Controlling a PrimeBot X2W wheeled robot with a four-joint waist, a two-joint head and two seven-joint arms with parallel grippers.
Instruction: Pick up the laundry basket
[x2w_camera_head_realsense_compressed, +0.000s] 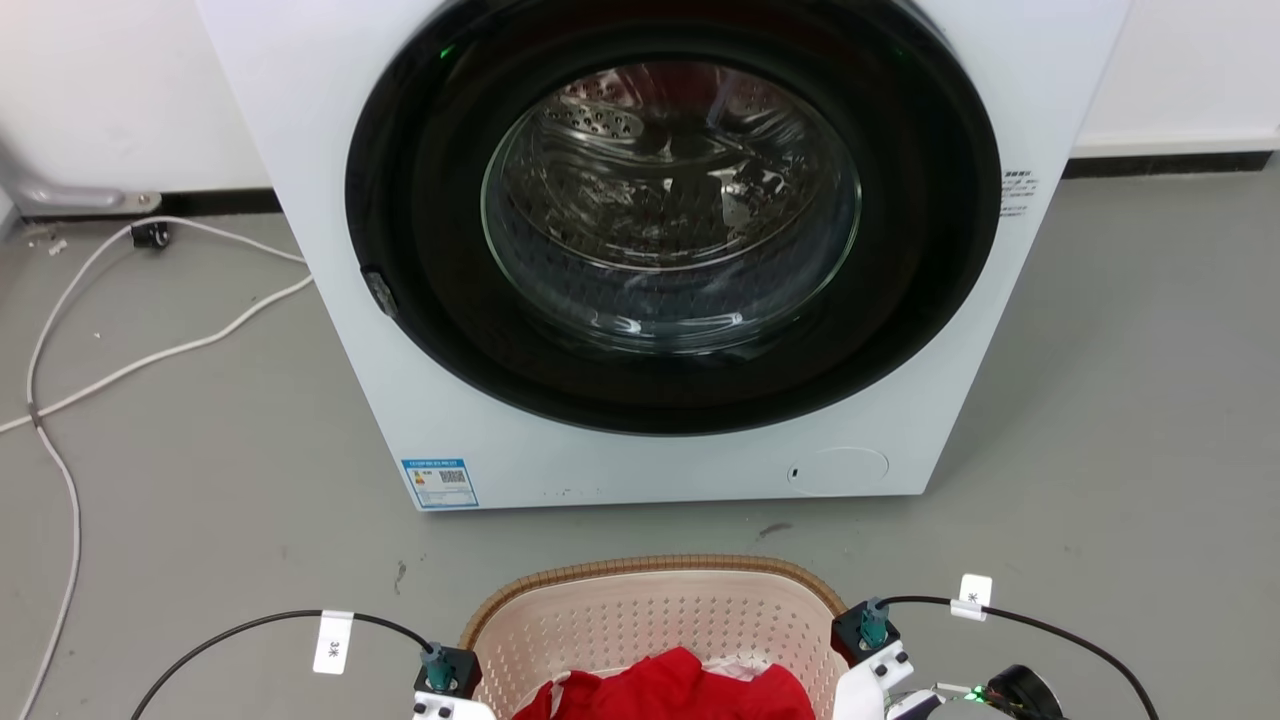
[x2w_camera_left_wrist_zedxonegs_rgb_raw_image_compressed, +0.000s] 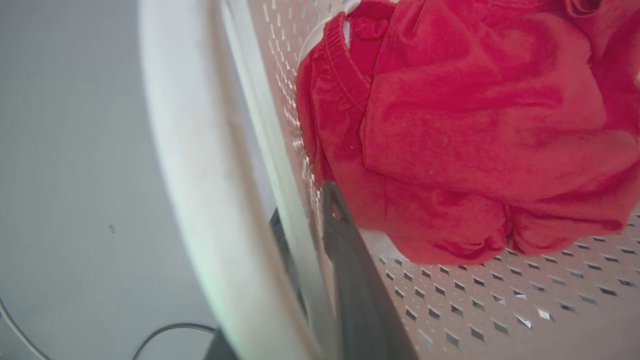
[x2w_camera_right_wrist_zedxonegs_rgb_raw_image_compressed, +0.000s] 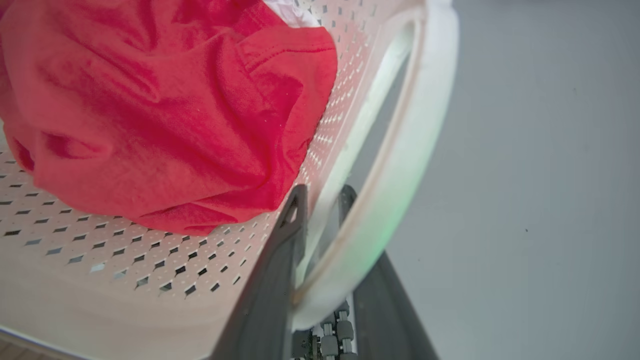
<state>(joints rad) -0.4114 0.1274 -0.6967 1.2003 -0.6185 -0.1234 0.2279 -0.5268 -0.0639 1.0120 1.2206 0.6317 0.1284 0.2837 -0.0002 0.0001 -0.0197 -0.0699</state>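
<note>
The laundry basket (x2w_camera_head_realsense_compressed: 655, 575), pale pink and perforated with a brown woven rim, sits at the bottom centre of the head view, in front of the washing machine. A red garment (x2w_camera_head_realsense_compressed: 670, 690) lies inside it. My two wrists stand at its left and right sides. My left gripper (x2w_camera_left_wrist_zedxonegs_rgb_raw_image_compressed: 305, 212) straddles the basket's left wall by the white handle (x2w_camera_left_wrist_zedxonegs_rgb_raw_image_compressed: 190, 175), with one finger (x2w_camera_left_wrist_zedxonegs_rgb_raw_image_compressed: 350, 270) inside and the other outside. My right gripper (x2w_camera_right_wrist_zedxonegs_rgb_raw_image_compressed: 320, 197) clamps the right side the same way, the white handle (x2w_camera_right_wrist_zedxonegs_rgb_raw_image_compressed: 420, 125) running between its fingers. Both look shut on the basket.
A white front-loading washing machine (x2w_camera_head_realsense_compressed: 500, 440) with its dark round door shut stands directly ahead. Grey floor surrounds it. White cables (x2w_camera_head_realsense_compressed: 60, 300) trail across the floor at the left. Black cables arc from both of my wrists.
</note>
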